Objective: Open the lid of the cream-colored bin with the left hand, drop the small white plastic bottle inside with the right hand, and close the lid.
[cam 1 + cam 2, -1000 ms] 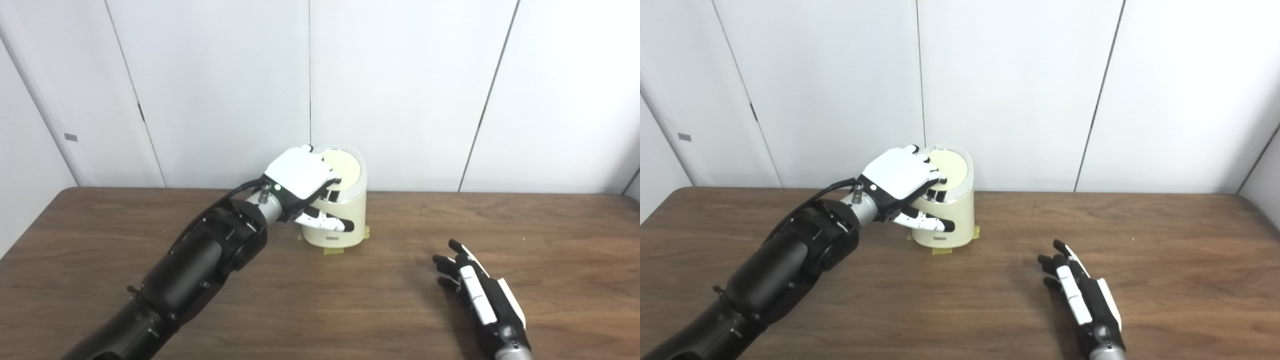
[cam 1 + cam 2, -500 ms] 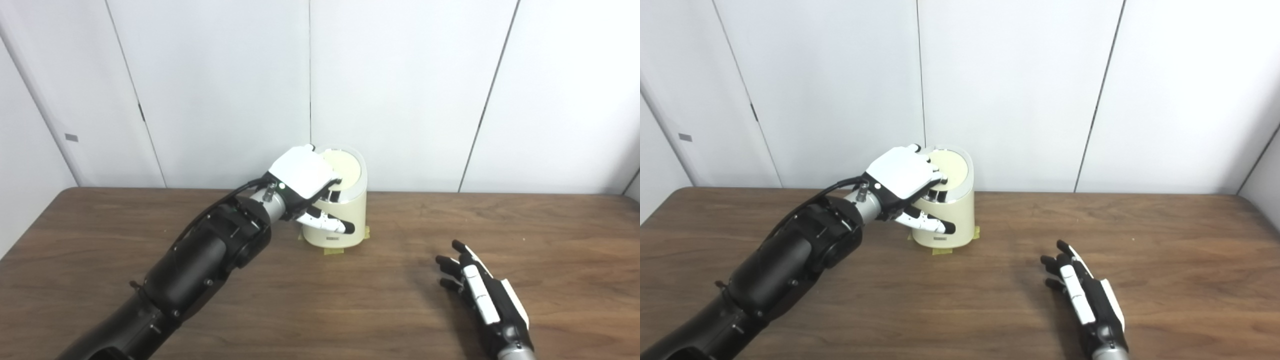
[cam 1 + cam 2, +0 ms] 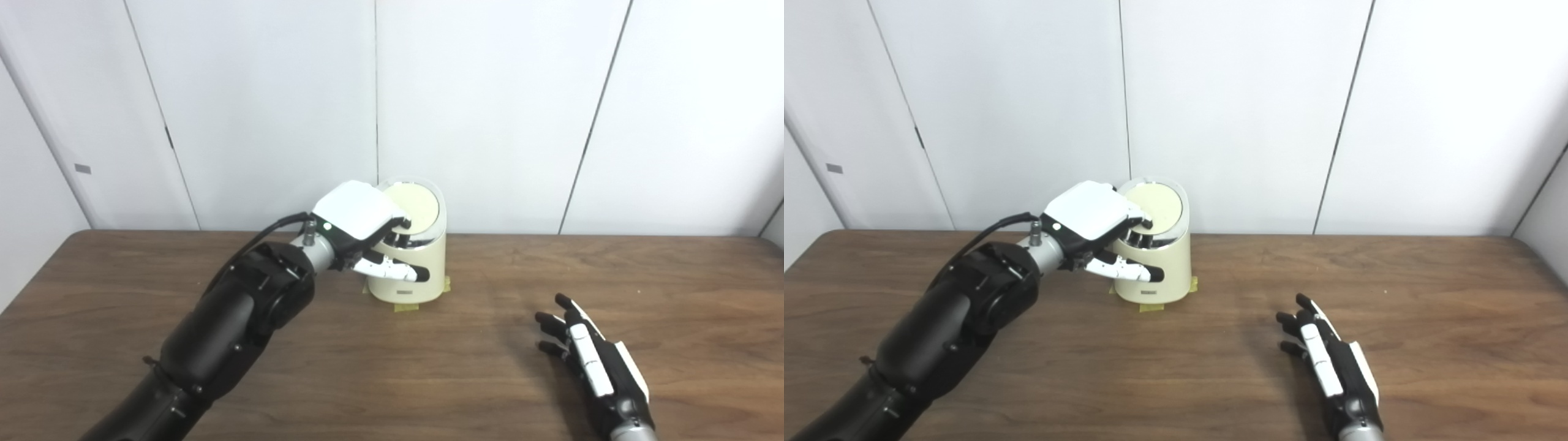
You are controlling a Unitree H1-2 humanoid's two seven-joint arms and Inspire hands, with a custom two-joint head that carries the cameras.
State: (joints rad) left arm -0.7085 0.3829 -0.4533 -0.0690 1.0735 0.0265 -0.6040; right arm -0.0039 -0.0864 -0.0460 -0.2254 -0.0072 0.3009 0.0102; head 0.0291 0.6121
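The cream-colored bin [image 3: 407, 269] stands at the back middle of the table on yellow tape. Its round lid [image 3: 419, 205] lies down on the sloped top, inside a chrome rim. My left hand [image 3: 358, 217] is at the bin's left front. Its bent fingers rest on the lid's near edge and its thumb [image 3: 395, 271] stretches across the bin's front; it grips nothing. My right hand [image 3: 591, 358] is on its side at the table's front right, open and empty, also in the right eye view [image 3: 1326, 361]. No white bottle is in view.
The brown wooden table [image 3: 429, 367] runs the width of the view. White wall panels [image 3: 490, 92] stand right behind the bin. My left forearm [image 3: 245, 312] crosses the table's left front.
My left hand has drawn slightly back and left along the lid's near edge. The view has shifted a little. The right hand has barely moved.
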